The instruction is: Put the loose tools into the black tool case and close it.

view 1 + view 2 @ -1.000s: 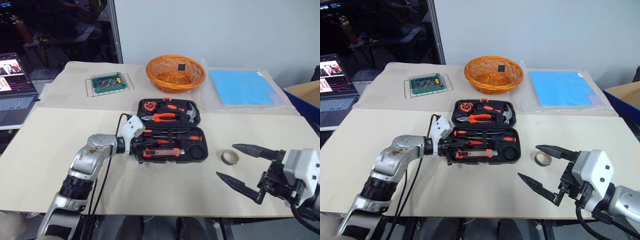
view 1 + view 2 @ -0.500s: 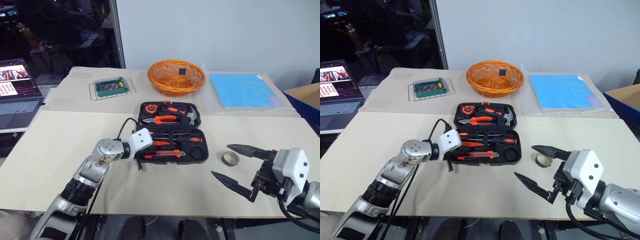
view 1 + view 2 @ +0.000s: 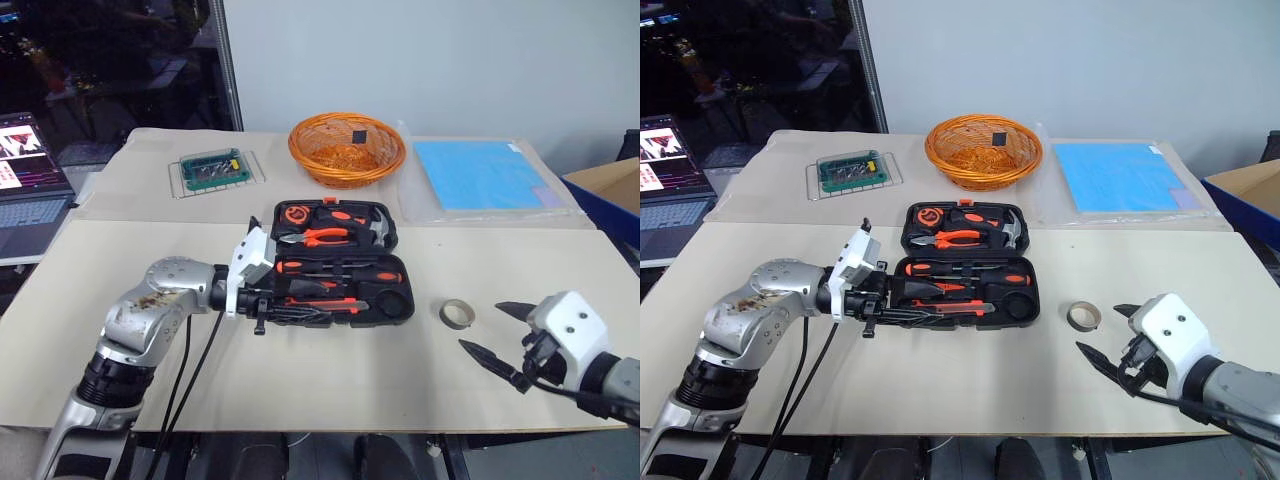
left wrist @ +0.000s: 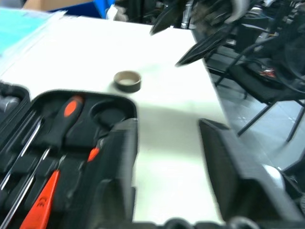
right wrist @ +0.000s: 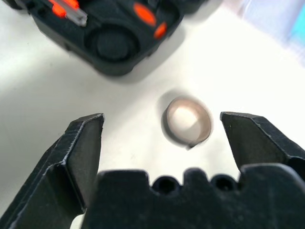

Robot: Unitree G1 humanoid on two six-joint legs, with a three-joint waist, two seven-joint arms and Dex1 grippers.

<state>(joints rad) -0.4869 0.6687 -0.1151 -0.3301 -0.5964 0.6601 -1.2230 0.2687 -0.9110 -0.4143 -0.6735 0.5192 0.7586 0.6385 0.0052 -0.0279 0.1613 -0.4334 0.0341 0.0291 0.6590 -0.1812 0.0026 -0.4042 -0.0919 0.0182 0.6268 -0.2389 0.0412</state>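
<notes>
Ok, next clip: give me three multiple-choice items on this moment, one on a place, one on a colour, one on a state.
1. Where is the tape roll?
A. on the table, to the right of the tool case
B. in the basket
C. in the right gripper
2. What colour is the wire basket?
A. blue
B. orange
C. green
3. The tool case is:
A. latched
B. half shut
C. lying open

Answers: 1 A, the roll lies apart from both case and gripper; 2 B, orange weave; 3 C, both halves lie flat with tools showing.
</notes>
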